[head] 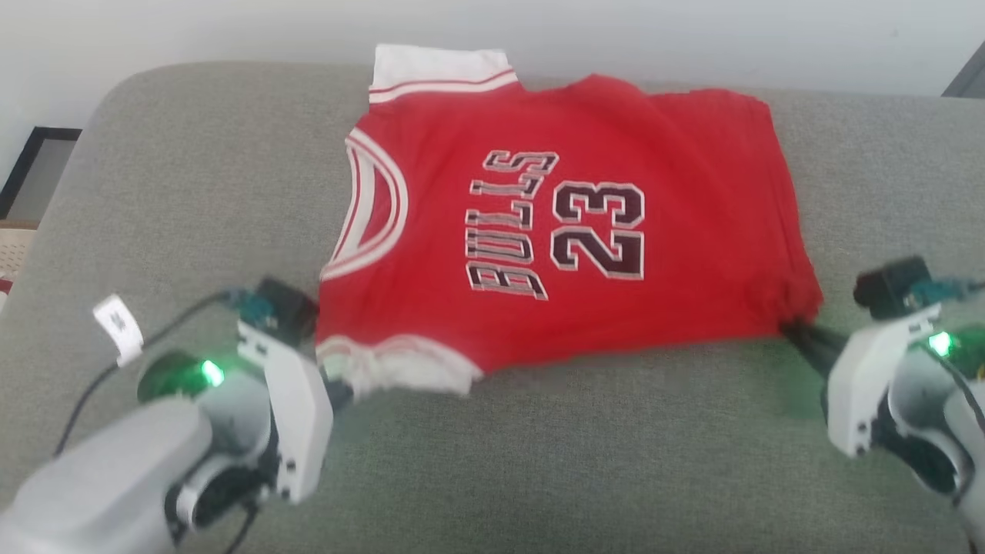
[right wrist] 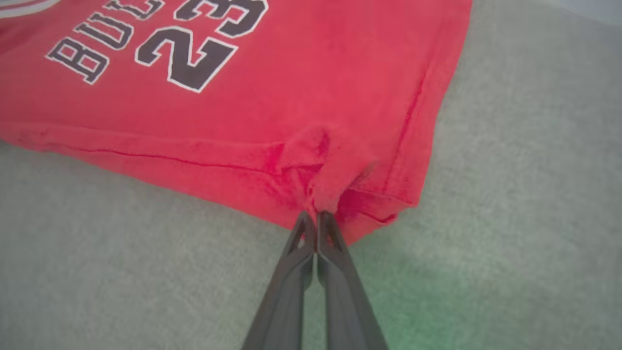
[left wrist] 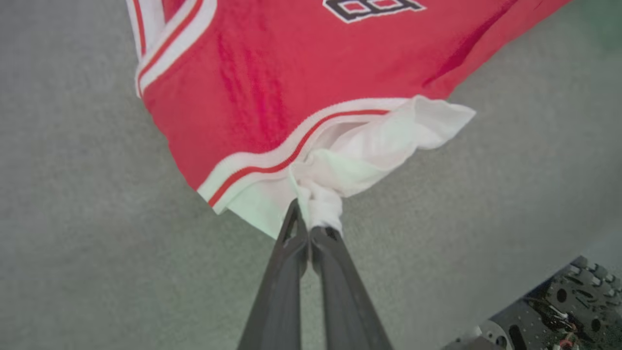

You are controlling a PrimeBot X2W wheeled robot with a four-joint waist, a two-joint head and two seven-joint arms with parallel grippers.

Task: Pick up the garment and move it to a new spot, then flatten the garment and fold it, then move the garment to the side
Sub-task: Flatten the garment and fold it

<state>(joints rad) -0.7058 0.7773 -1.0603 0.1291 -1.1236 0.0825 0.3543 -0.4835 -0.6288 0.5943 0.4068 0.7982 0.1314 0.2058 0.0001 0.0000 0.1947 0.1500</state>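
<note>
The garment (head: 569, 231), a red shirt with white sleeves, striped trim and black "BULLS 23" lettering, lies spread on the grey cushion, neck to the left. My left gripper (head: 342, 392) is shut on the near white sleeve (left wrist: 350, 155), pinching a bunch of cloth at its fingertips (left wrist: 306, 218). Over at the near right corner, my right gripper (head: 793, 332) is shut on the red hem (right wrist: 330, 180), the fabric puckered at its tips (right wrist: 316, 216). The far white sleeve (head: 439, 71) lies flat at the cushion's back edge.
The grey cushion (head: 192, 192) ends at a pale wall behind. A dark frame (head: 31, 165) and floor items sit beyond the left edge. Part of the robot's base (left wrist: 554, 311) shows past the cushion's near edge.
</note>
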